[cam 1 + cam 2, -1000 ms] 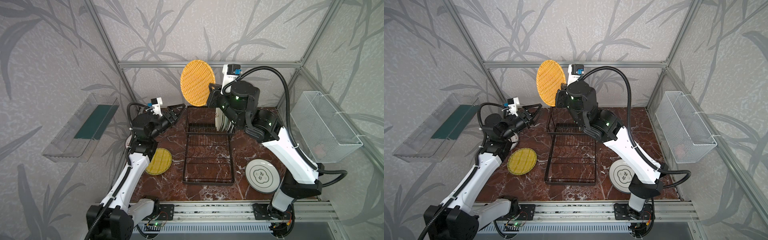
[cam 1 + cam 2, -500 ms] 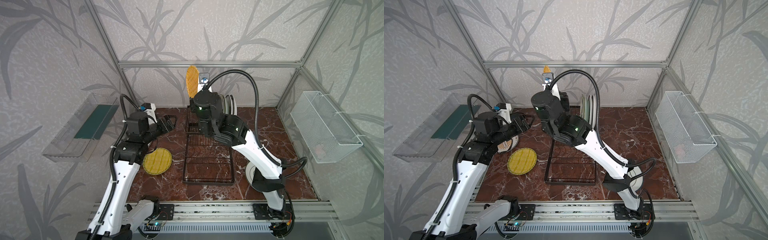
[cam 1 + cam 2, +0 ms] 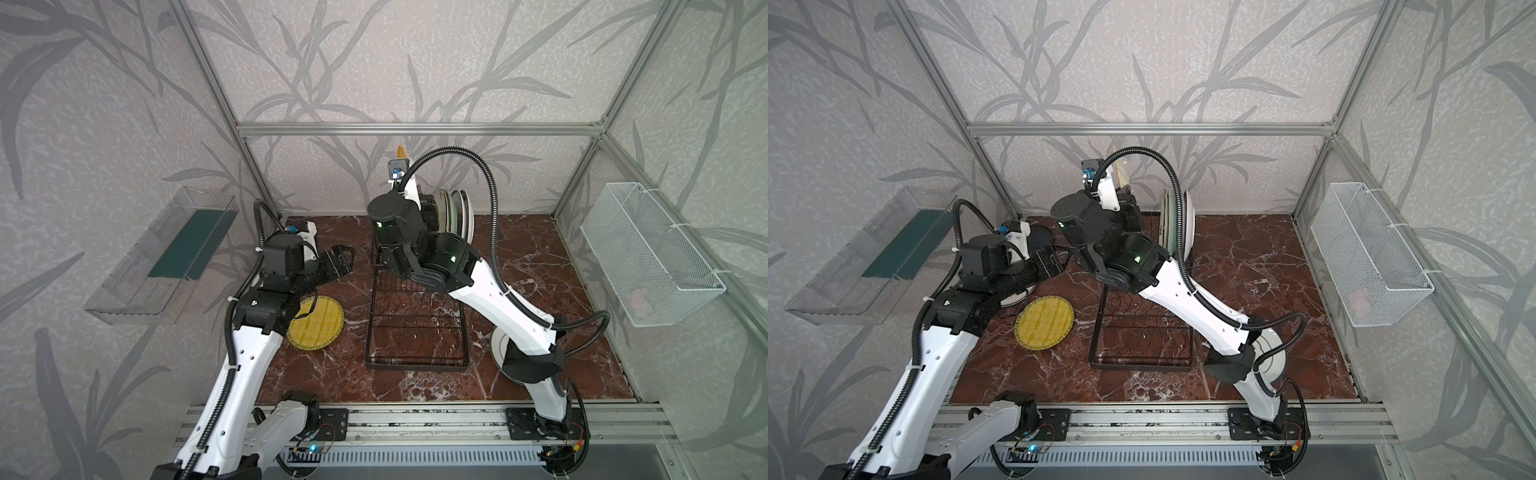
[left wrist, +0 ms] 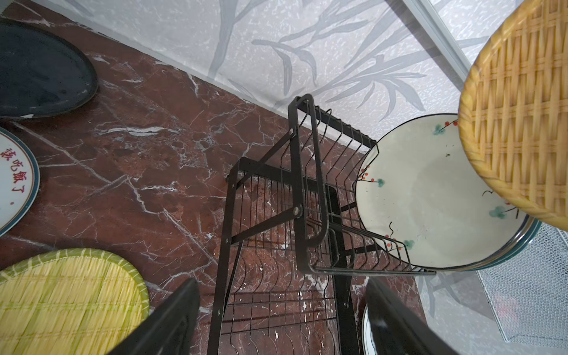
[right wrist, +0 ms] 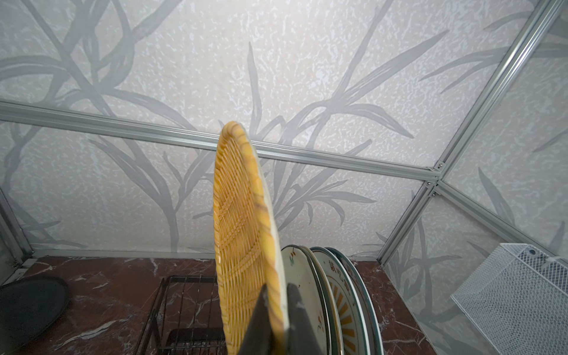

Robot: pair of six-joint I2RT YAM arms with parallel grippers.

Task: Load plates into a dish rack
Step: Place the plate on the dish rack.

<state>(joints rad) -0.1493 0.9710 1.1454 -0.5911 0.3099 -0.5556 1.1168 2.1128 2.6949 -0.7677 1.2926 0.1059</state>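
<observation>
Overhead, in a top view, my right arm reaches over the back of the rack, wrist raised; left arm bent beside it. Left wrist: left claw apart, empty. Right wrist: right claw clamped on orange woven plate, upright, beside racked plates.

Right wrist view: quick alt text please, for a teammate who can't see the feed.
The right end effector grips an orange woven-look plate by its rim, upright on edge, close beside plates standing in the dish rack. A black plate lies flat on the marble table; a white mesh basket hangs at the wall.
</observation>
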